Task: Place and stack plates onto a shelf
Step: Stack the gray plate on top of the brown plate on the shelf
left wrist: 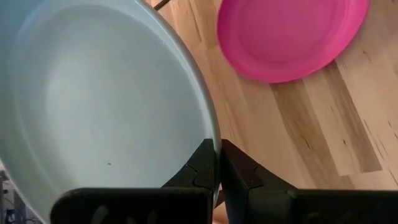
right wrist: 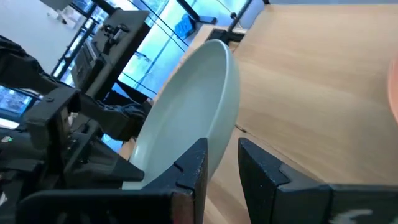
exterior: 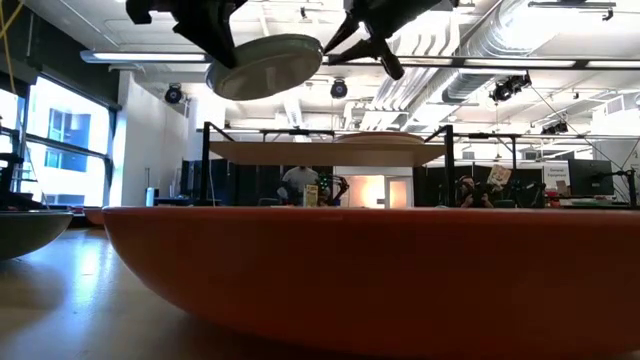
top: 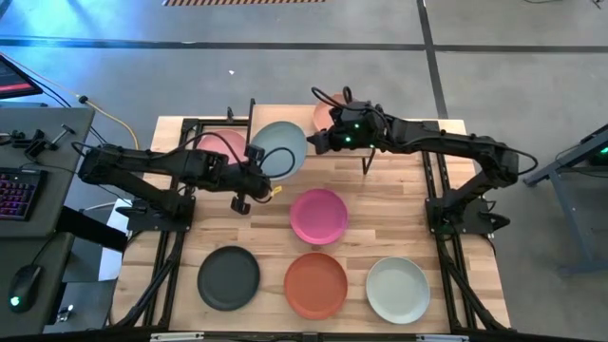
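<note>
My left gripper (top: 262,179) is shut on a sage green plate (top: 280,150) and holds it tilted in the air above the shelf (exterior: 330,153). My right gripper (top: 323,141) is open at the plate's opposite rim. In the right wrist view its fingers (right wrist: 193,168) stand on either side of that rim (right wrist: 229,106). A peach-tan plate (top: 328,112) lies on the shelf under the right arm. A light pink plate (top: 217,147) lies under the left arm. The magenta (top: 318,216), charcoal (top: 228,277), terracotta (top: 315,284) and mint-white (top: 398,290) plates lie flat on the table. The cream plate is out of view. My left gripper pinches the sage green plate's rim (left wrist: 208,134) at the plate's near side, one finger on the inner face and one on the outer. The plate is lifted clear and tilted, with its hollow upward. My right gripper: I cannot tell whether its fingers touch the rim.
The terracotta plate (exterior: 370,280) fills the foreground of the low view. The charcoal plate (exterior: 25,230) is at its left. Black arm frames run along both table sides. A desk with a keyboard (top: 19,185) stands left of the table.
</note>
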Controlling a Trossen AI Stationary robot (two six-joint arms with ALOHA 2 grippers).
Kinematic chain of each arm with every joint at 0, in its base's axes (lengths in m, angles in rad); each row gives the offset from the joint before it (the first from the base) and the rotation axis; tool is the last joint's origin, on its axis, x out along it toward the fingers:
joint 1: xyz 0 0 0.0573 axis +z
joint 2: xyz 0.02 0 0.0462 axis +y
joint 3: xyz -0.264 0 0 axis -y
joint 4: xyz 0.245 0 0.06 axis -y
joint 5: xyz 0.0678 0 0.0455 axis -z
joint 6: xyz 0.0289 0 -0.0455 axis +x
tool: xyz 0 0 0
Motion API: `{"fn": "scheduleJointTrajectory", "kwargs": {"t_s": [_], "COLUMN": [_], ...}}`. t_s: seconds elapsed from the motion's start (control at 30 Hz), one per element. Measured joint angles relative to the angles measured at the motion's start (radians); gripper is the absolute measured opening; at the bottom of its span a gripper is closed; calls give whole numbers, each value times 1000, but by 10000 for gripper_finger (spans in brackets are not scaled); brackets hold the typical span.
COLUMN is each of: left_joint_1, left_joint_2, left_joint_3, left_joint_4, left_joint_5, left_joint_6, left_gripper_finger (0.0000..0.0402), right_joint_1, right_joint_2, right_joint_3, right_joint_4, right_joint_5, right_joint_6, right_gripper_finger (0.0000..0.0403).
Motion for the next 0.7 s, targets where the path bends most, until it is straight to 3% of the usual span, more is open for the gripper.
{"fn": "scheduleJointTrajectory", "kwargs": {"t_s": [0.37,0.7], "left_joint_1": [17,17], "left_joint_2": [22,42], "left_joint_3": [0,0], "left_joint_4": [5,13], "left_joint_5": [-8,-56], "left_joint_6": [1,-2], "left_gripper_finger": [0,0], "right_joint_1": [-1,0], "right_joint_2": [2,2], "right_joint_3": [0,0], "right_joint_4": [52,-35], "right_joint_5": [-22,29], "right_joint_6": [32,26], "right_gripper_finger": [72,72]}}
